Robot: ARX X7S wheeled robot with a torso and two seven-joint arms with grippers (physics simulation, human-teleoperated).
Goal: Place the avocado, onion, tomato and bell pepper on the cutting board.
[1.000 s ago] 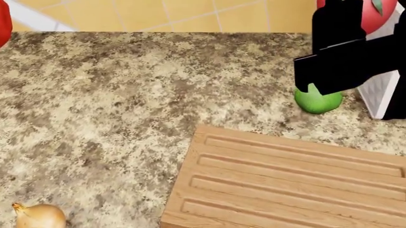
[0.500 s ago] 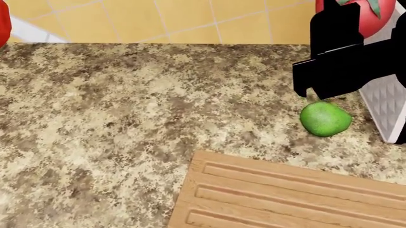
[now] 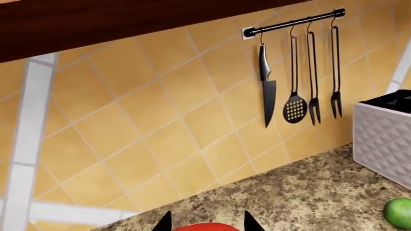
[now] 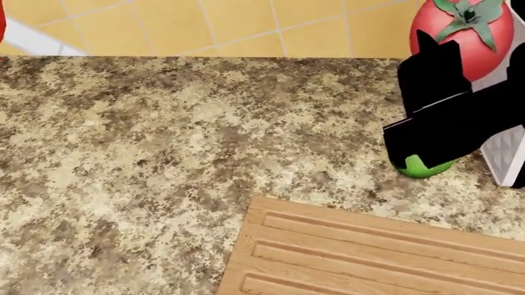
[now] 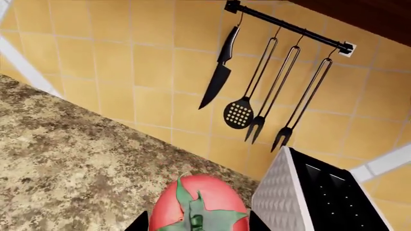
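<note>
Since 0.5 s ago my right gripper has dropped lower, clamped on the tomato and now hiding most of the avocado, while I hold something red in the left gripper; cutting board carries 0 items in view.

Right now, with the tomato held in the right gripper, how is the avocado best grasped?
Grip the avocado across its rounded middle, coming from straight above. It lies free on the counter, and its smooth round shape offers no handle. The white block stands close beside it, so a side approach looks cramped.
</note>
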